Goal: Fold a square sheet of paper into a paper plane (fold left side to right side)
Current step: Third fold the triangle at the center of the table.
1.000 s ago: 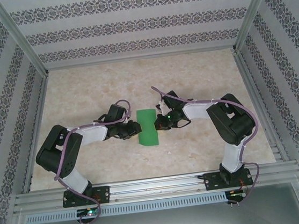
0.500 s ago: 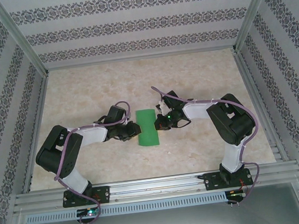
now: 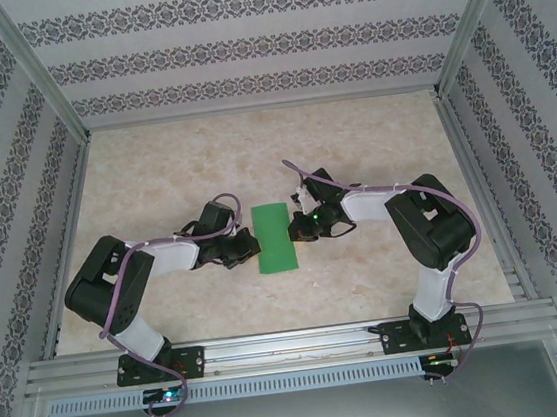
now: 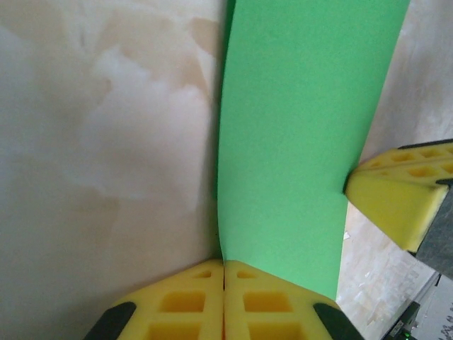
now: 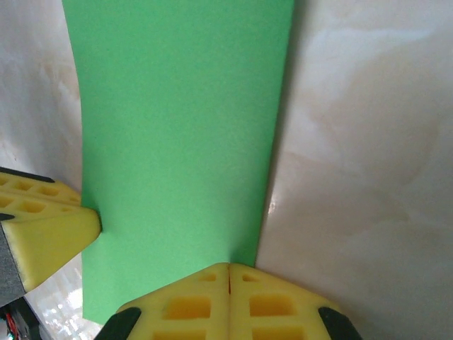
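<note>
Found the square sheet of paper [image 3: 275, 237] lying flat as a narrow green strip mid-table [image 3: 352, 150], between both arms. Noted left gripper [image 3: 247, 246] jaws closed, yellow pads [image 4: 191, 301] pressed together, tips meeting the strip's left edge. Noted right gripper [image 3: 299, 228] jaws closed likewise, tips at the right edge. Cannot tell whether either pinches paper.

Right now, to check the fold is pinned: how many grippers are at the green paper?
2. The left gripper, shut, sits at the left edge of the paper; the right gripper, shut, sits at its right edge, opposite.
</note>
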Available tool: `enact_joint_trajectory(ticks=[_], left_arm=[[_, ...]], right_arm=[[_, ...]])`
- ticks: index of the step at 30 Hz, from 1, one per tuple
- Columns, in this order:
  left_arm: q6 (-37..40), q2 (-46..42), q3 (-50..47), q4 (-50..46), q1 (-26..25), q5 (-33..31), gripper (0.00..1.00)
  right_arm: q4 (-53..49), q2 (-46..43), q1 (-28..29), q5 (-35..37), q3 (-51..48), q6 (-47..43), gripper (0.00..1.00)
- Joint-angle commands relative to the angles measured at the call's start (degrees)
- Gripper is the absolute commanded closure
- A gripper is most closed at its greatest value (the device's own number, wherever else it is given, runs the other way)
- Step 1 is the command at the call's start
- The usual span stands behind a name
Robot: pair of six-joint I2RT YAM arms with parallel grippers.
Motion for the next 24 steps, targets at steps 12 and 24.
enact_joint_trajectory(ticks=[12, 24], left_arm=[[-12.7, -5.03, -3.02, 6.61, -1.56, -1.43, 1.0], [-13.6, -4.1, -1.77, 5.46, -1.66, 1.1, 1.0]], right_arm=[[8.82, -21.25, 1.79, 11.19, -12.22, -12.7, 0.57], [14.22, -30.69, 26.28, 36.5, -23.71, -24.92, 0.35]])
